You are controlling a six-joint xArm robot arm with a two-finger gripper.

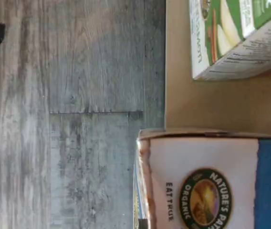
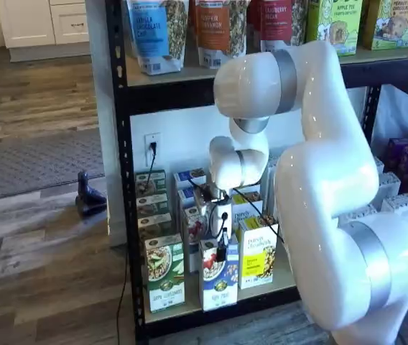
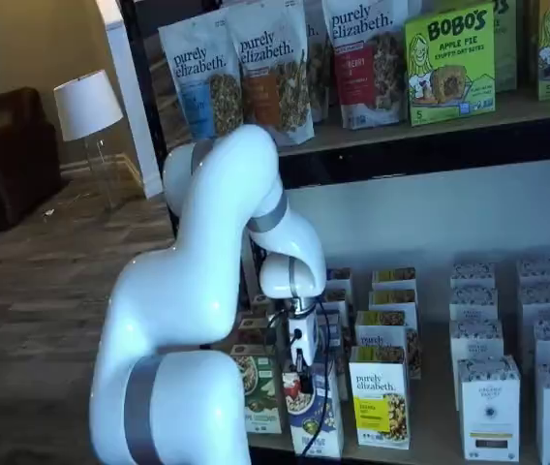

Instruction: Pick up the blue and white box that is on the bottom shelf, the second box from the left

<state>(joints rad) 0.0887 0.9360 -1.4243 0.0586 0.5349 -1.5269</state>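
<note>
The gripper (image 2: 220,253) sits atop the blue box (image 2: 220,282); whether it grips, I cannot tell. The green box (image 2: 165,274) at 9 o'clock could be knocked.

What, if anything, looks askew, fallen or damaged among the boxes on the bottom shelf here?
Nothing stands out. In both shelf views the boxes on the pale beige bottom shelf stand upright in rows, including the tall blue and white cardboard box under the black-fingered gripper and the green-and-white box beside it.
</note>
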